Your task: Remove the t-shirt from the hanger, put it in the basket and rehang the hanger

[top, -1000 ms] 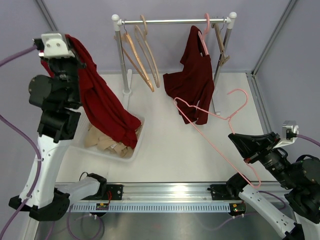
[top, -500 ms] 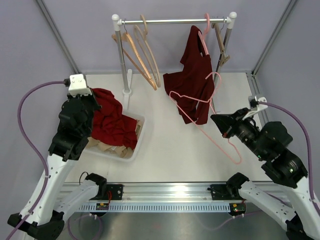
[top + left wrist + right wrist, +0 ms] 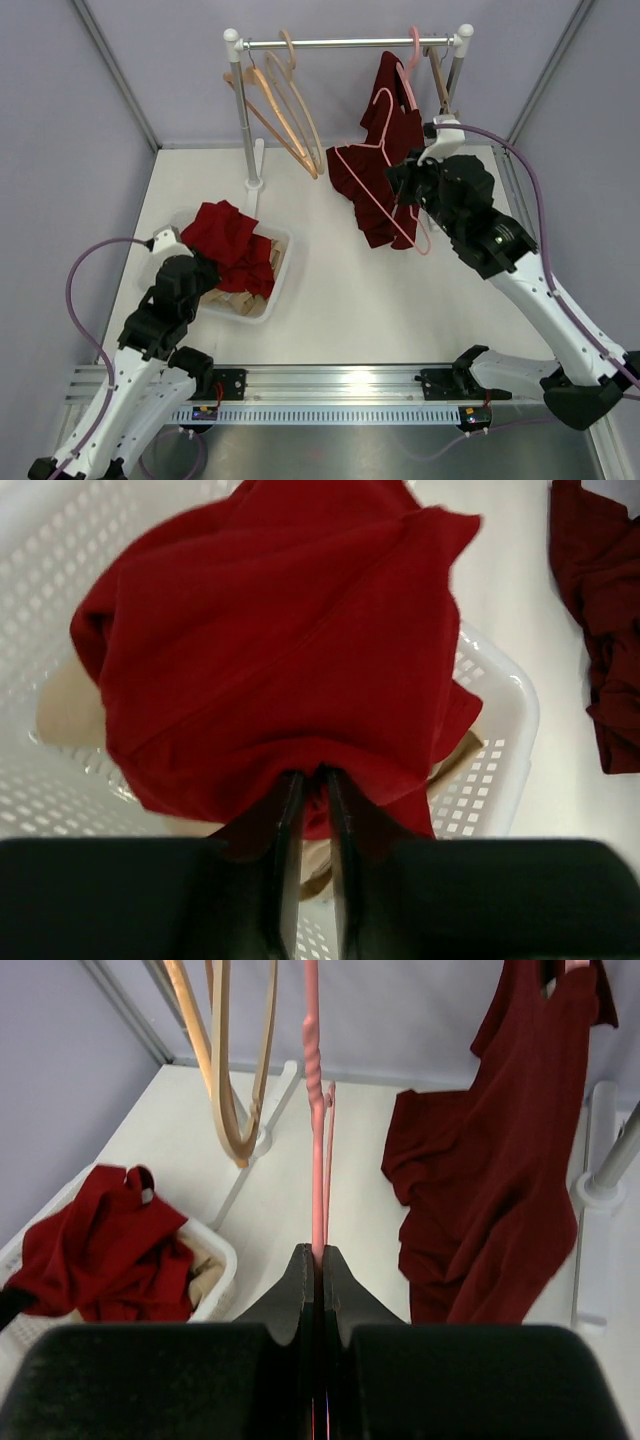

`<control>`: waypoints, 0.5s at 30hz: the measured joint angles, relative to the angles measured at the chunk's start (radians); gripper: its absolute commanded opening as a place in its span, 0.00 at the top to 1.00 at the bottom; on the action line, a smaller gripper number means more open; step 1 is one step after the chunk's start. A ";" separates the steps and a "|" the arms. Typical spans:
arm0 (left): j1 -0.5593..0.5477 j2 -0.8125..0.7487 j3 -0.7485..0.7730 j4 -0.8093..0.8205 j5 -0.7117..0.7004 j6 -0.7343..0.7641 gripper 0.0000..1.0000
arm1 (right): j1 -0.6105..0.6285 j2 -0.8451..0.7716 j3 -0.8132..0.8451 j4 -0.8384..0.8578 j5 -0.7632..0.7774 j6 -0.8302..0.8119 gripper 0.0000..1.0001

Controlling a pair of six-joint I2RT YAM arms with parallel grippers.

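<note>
White tabletop (image 3: pixel 330 300), rack (image 3: pixel 350 43) at back. T-shirt (image 3: pixel 228 240) (red, crumpled) heaped in basket (image 3: pixel 283 250), left claw (image 3: pixel 308 780) pinching its fabric. Pink hanger (image 3: pixel 313 1090) clamped in right claw (image 3: pixel 317 1257), near maroon shirt (image 3: pixel 500 1160) hanging on rack.

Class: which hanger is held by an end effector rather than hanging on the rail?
The bare pink hanger, clamped in the right end effector; the wooden ones hang from the rail.

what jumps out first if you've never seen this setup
A bright red t-shirt lies heaped in the white basket at the left, with the left gripper pinching its cloth. On the right, the right gripper clamps a bare pink hanger, held up in front of a dark maroon shirt hanging from the rail.
</note>
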 measured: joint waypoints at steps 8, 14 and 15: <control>0.001 -0.158 -0.161 -0.037 -0.013 -0.184 0.01 | 0.000 0.267 0.203 0.106 0.048 -0.077 1.00; 0.001 -0.192 -0.049 -0.046 0.095 -0.100 0.01 | -0.011 0.486 0.428 0.137 0.045 -0.111 1.00; 0.001 -0.200 -0.013 -0.044 0.130 -0.079 0.01 | -0.017 0.520 0.460 0.141 0.043 -0.112 1.00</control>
